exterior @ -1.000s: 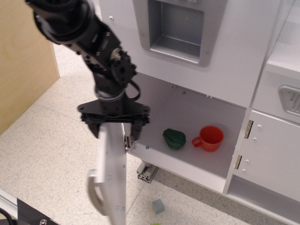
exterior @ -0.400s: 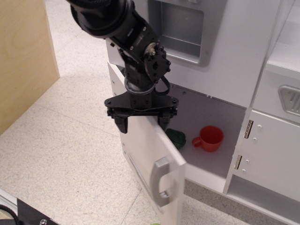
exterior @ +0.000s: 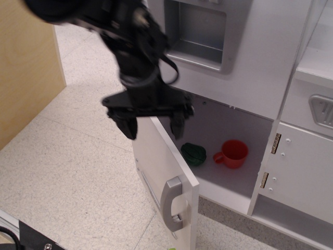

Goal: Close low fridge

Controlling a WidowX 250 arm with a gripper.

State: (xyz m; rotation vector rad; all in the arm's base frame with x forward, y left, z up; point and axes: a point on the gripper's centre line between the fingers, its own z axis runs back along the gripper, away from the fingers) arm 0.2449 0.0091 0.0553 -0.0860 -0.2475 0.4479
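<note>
You're looking at an all-black arm (exterior: 130, 31), thick and rounded, blurred here, with a thin black cable looping off its side. Your gripper (exterior: 152, 125) is black too: wide crossbar, two stubby dark fingers (exterior: 126, 125).

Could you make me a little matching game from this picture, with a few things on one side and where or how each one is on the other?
Things:
1. fridge door
2. red cup
3. green toy
4. pincer

States:
A. dark, spread over the door's top edge
B. half open, white, grey handle facing out
C. inside the fridge, right of the green thing
D. inside the fridge, just behind the door's edge

Pairs: 1-B, 2-C, 3-D, 4-A
</note>
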